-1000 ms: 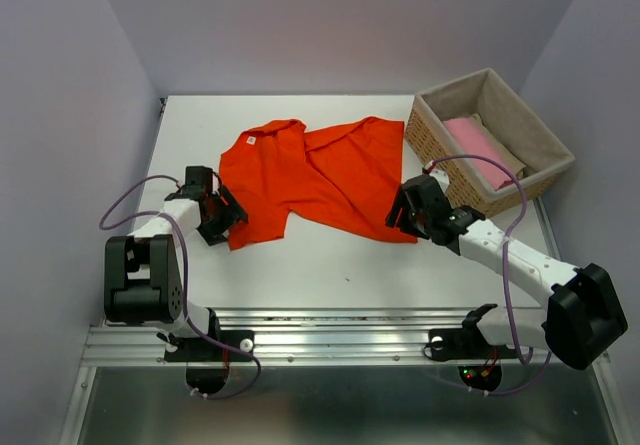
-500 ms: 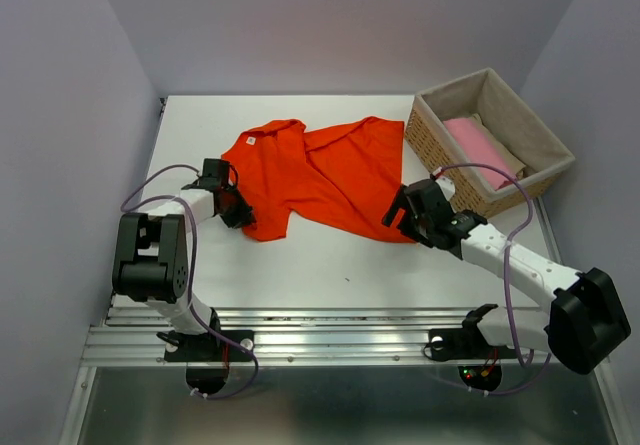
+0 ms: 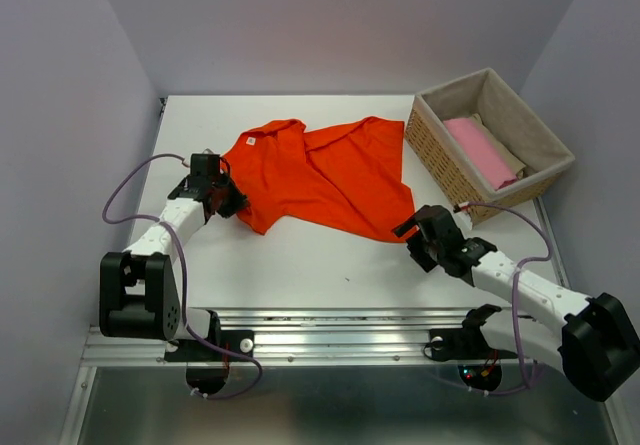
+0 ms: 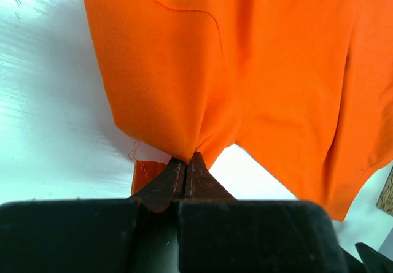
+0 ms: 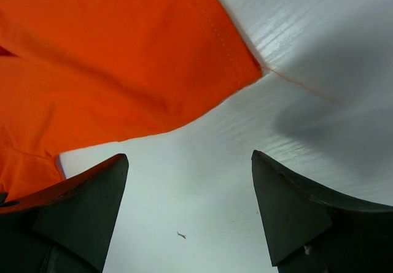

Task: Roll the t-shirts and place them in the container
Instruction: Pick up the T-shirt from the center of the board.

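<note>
Two changes marked this moment on the white table [image 3: 330, 265]. The left gripper [image 3: 228, 201], which a second earlier had stood spread beside the cloth, had clenched on the near-left edge of the orange-red t-shirt [image 3: 320, 180]. In the left wrist view its jaws met flat together with a peak of fabric [image 4: 184, 150] pinched between them, and the flap that had trailed toward the near edge was drawn up. The right gripper [image 3: 410, 243] had backed off the near-right corner and sat released just beside it, holding nothing. From its own camera the fingers [image 5: 86, 205] stood wide apart over bare table, with the shirt's corner [image 5: 249, 70] beyond them. This looked like a fresh hold for spreading or straightening, so rolling had probably not begun. The shirt lay rumpled mid-table, its collar [image 3: 262, 137] toward the far left and its long axis running diagonally down to the near-right corner. A pink t-shirt [image 3: 478, 151] lay in the wicker basket [image 3: 432, 150] to the right.
</note>
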